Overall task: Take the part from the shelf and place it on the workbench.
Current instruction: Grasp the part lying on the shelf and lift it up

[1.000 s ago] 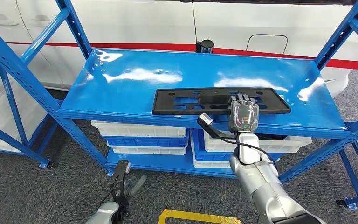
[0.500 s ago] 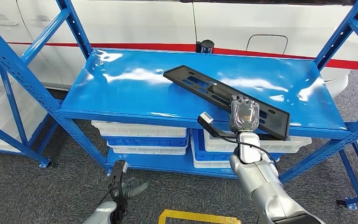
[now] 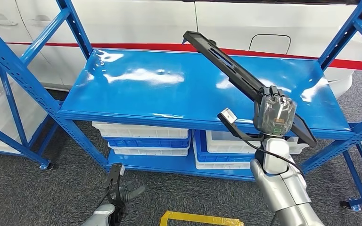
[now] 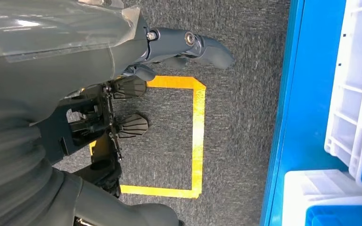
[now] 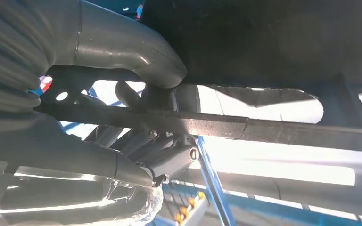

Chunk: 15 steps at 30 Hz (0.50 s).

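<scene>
Nearest to me, low at about 7 o'clock in the head view, my left hand (image 3: 122, 193) hangs beside the body over the grey carpet; in the left wrist view its fingers (image 4: 207, 44) are spread and loosely curved with nothing in them, above the yellow floor marking (image 4: 198, 136). It is well away from the work, so I judge the next move to be the right arm's alone. Further out, at about 4 o'clock, my right hand (image 3: 274, 115) grips the long black part (image 3: 231, 63) between its middle and its near end, fingers wrapped over the upper edge; the right wrist view shows the thumb and fingers (image 5: 169, 160) clamped on the part's thin edge. The part is off the blue shelf (image 3: 136, 89) and tilted: its long axis runs from the shorter end at 4 o'clock below the hand up toward 11 o'clock, where the far tip stands in front of the white panel with the red stripe (image 3: 122, 28) behind the rack. So most of the length lies beyond and to the left of the fingers, a long lever on an off-centre grip. I'd draw it back along that axis, watching the far tip and the blue upright (image 3: 353, 28) at 2 o'clock. I can't see the desk from here.
</scene>
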Each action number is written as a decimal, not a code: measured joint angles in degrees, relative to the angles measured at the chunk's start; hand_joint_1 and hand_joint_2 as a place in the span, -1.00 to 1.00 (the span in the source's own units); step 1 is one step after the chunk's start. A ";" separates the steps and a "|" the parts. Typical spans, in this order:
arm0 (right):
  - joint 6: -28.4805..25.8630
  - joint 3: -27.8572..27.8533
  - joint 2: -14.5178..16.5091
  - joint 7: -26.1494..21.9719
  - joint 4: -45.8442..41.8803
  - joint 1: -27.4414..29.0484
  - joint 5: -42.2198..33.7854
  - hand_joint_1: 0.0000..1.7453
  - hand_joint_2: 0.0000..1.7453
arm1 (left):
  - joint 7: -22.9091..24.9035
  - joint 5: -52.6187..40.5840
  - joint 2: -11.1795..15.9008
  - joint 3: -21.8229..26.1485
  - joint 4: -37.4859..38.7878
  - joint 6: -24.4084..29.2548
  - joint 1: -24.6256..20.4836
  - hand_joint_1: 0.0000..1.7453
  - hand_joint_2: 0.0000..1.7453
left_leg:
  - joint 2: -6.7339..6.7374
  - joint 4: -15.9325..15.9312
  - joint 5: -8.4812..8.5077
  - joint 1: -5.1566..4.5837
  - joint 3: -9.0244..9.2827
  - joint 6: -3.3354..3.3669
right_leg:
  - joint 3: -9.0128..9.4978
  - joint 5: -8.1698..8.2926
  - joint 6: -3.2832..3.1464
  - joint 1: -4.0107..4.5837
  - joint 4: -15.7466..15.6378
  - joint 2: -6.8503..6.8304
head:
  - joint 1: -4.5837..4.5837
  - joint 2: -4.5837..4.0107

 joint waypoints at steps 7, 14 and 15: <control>0.01 0.74 -2.08 -0.20 -4.96 1.42 0.00 1.00 1.00 | -0.13 0.07 0.20 0.03 0.00 0.04 0.02 -1.00 1.00 | 0.00 0.00 0.01 0.02 0.01 0.00 | 0.00 0.00 0.00 0.02 0.01 -0.01 | -0.01 0.00; 0.00 0.81 -2.23 -6.87 -10.64 4.19 0.00 1.00 1.00 | -1.44 1.26 1.16 0.67 -0.06 0.35 0.96 -1.00 1.00 | -0.03 0.35 -0.20 -0.14 -0.24 0.61 | -0.05 0.19 0.33 -0.29 -0.24 0.05 | -0.07 0.01; 0.01 0.76 -2.03 -7.73 -11.48 4.70 0.00 1.00 1.00 | -1.60 1.26 1.31 0.84 -0.14 0.49 1.08 -1.00 1.00 | 0.02 -0.23 0.14 0.13 0.00 0.90 | -0.06 0.12 0.41 -0.16 -0.29 0.04 | -0.09 0.01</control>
